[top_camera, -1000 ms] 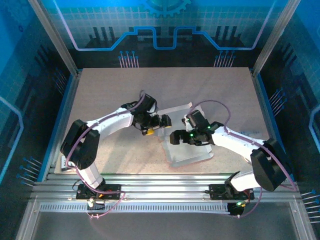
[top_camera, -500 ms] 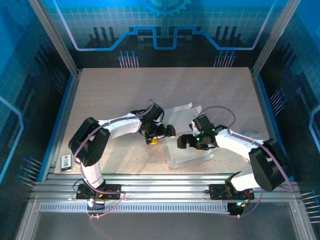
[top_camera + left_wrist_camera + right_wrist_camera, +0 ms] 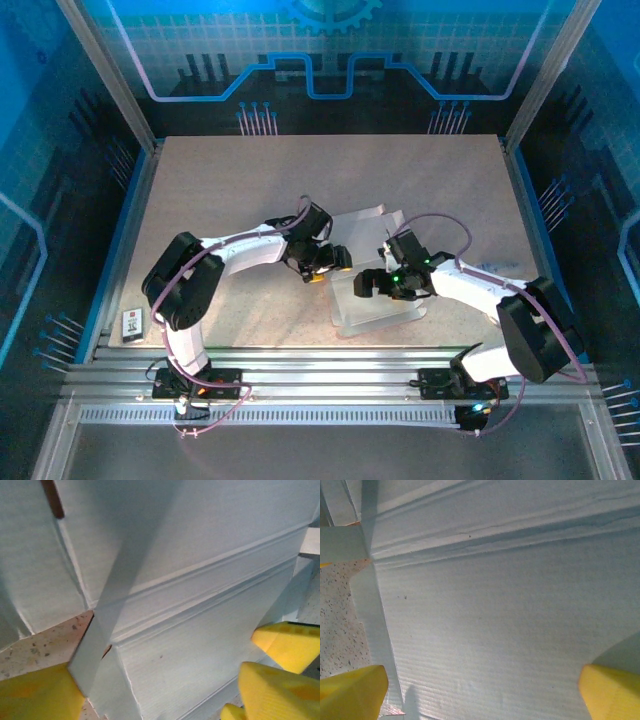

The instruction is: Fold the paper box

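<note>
At centre-right of the surface (image 3: 200, 180), the paper box (image 3: 382, 315) lies as a flat, unfolded sheet with its pale side up. Its long axis runs roughly 12 to 6 o'clock, leaning slightly toward 11. One flap (image 3: 362, 217) points to 12, and the broad panel sits at the 6 end, nearest the arm bases. Parallel creases cross the sheet in both wrist views.

The left gripper (image 3: 338, 262) sits at the sheet's 9 o'clock edge. Its yellow fingers (image 3: 35, 697) stand well apart, astride a creased panel and a narrow raised strip. Nothing is clamped, and whether a pad touches the strip I cannot tell.

The right gripper (image 3: 366, 285) is over the sheet's middle. Its fingers (image 3: 350, 690) are spread wide, low over the broad panel, gripping nothing.

A small dark card (image 3: 133, 320) lies at 8 o'clock by the surface's near edge, well apart from the sheet.
</note>
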Robot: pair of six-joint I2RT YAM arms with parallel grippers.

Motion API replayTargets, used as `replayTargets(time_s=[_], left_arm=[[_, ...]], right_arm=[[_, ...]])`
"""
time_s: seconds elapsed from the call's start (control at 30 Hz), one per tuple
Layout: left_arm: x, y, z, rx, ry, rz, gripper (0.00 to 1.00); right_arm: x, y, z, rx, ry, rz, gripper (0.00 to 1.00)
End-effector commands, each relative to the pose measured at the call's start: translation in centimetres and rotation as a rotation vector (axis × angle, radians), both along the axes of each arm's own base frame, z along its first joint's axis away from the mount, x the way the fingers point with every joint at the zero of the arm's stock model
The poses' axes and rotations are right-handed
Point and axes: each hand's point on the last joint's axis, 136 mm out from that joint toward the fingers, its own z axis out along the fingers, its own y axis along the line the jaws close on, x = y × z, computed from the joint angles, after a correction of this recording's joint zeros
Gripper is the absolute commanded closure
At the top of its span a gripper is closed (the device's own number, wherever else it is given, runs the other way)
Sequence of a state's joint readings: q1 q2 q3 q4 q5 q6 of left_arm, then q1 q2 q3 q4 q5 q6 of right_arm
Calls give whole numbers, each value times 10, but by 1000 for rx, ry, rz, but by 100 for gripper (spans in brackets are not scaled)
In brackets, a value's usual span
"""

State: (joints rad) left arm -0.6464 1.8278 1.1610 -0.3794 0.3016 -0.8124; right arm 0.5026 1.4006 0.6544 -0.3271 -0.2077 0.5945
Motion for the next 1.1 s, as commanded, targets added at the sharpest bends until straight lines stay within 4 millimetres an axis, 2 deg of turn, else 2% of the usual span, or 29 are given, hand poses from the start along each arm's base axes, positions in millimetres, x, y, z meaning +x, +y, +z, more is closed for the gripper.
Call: replayTargets(time_s=[0.0, 0.2, 0.43, 0.53, 0.77, 1.07], left_arm=[[3, -4, 1, 17, -13, -11, 34], [0, 1, -7, 54, 1, -20, 52], [-7, 13, -19, 137, 32, -35, 53], [-9, 21, -21, 180, 38, -38, 62], [-8, 27, -20, 231, 28, -48, 75], [-3, 23, -16, 329, 0, -112, 84]], right_arm=[[-13, -6, -14, -9, 67, -12, 0], [-13, -6, -15, -11, 67, -11, 0], [-13, -7, -15, -19, 63, -14, 0], [-12, -7, -15, -19, 60, -15, 0], [-13, -8, -16, -18, 64, -17, 0], [-15, -9, -18, -23, 64, -21, 0]])
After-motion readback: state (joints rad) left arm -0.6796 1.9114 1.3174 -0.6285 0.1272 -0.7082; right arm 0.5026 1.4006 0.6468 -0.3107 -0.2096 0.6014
